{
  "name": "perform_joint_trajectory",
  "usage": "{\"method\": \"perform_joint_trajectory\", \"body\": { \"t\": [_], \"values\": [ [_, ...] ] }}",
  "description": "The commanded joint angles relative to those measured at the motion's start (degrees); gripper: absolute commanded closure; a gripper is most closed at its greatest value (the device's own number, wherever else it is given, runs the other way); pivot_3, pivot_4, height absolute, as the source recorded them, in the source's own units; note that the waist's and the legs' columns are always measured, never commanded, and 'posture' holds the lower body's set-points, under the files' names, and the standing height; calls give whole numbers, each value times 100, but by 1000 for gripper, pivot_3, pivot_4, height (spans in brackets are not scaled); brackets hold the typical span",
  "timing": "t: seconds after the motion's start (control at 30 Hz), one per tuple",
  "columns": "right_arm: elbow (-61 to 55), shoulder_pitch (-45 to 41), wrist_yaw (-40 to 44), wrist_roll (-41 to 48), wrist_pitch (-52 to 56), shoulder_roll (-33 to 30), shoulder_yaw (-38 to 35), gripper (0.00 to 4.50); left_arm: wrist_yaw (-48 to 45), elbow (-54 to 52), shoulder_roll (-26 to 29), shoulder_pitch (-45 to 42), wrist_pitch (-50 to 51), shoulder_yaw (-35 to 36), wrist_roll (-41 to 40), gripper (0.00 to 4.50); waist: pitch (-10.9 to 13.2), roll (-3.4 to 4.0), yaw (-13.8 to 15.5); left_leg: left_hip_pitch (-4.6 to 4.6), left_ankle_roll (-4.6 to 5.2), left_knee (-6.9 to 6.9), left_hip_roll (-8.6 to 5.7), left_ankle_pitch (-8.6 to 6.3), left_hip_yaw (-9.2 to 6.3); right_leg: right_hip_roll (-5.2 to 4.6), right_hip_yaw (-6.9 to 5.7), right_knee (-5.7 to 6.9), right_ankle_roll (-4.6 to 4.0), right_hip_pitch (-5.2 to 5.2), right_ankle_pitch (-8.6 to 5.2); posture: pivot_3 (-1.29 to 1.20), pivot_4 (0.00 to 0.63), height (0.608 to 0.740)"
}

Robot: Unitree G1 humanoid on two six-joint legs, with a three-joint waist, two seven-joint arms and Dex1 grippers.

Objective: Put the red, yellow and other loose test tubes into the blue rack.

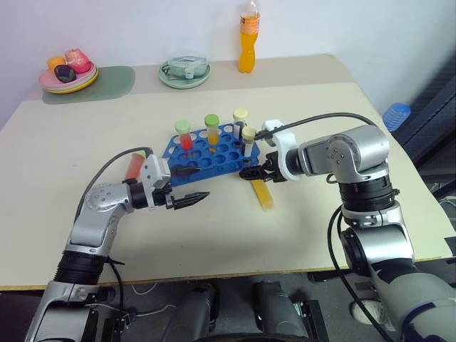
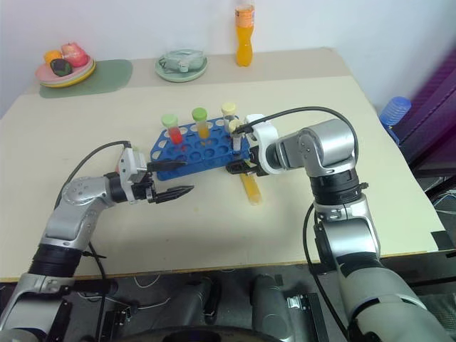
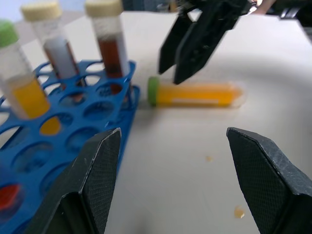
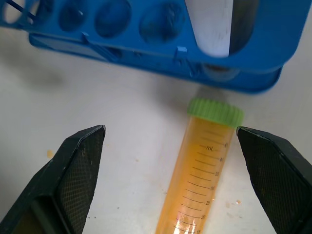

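Left fingers point(image 1: 191, 187) spread, yellow tube point(image 1: 261, 193) lying beside blue rack point(image 1: 206, 151)

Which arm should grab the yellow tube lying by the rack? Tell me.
Right. The right gripper hangs open just above the lying yellow tube; the left gripper is farther off, at the left end of the blue rack.

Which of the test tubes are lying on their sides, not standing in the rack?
The yellow tube with the green cap, flat on the table beside the blue rack, under the open right gripper. A red tube also lies on the table, left of the rack. The others stand upright in the rack.

left gripper point(image 3: 168, 165) open | yellow tube point(image 3: 195, 94) flat on table point(image 3: 195, 185), cap beside blue rack point(image 3: 68, 131) | right gripper point(image 3: 178, 58) above tube
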Motion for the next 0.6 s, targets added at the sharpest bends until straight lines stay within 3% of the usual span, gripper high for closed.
{"method": "perform_joint_trajectory", "body": {
  "t": [0.03,0.37,0.47,0.6],
  "values": [
    [164,-105,-151,-148,12,99,129,91,-83,43,92,-114,-185,107,18,985,0,0,2,0,0,-1,0,0,0,0,0,0,0,0,0,0,150,740],
    [775,39,-304,-599,-695,371,756,91,-271,225,149,183,-651,179,-11,985,-11,-11,-55,11,-2,-1,2,1,0,3,0,2,-5,10,3,0,150,740],
    [798,67,-241,-663,-806,391,907,898,-404,227,201,291,-755,193,-45,985,-16,-19,-104,25,-4,2,4,2,-1,5,-1,2,-10,24,7,0,150,740],
    [685,124,-103,-689,-825,329,1125,2835,-555,280,253,372,-852,205,-78,985,-16,-18,-163,30,-4,-8,5,2,-2,6,-1,2,-11,24,7,0,150,740]
  ]
}}
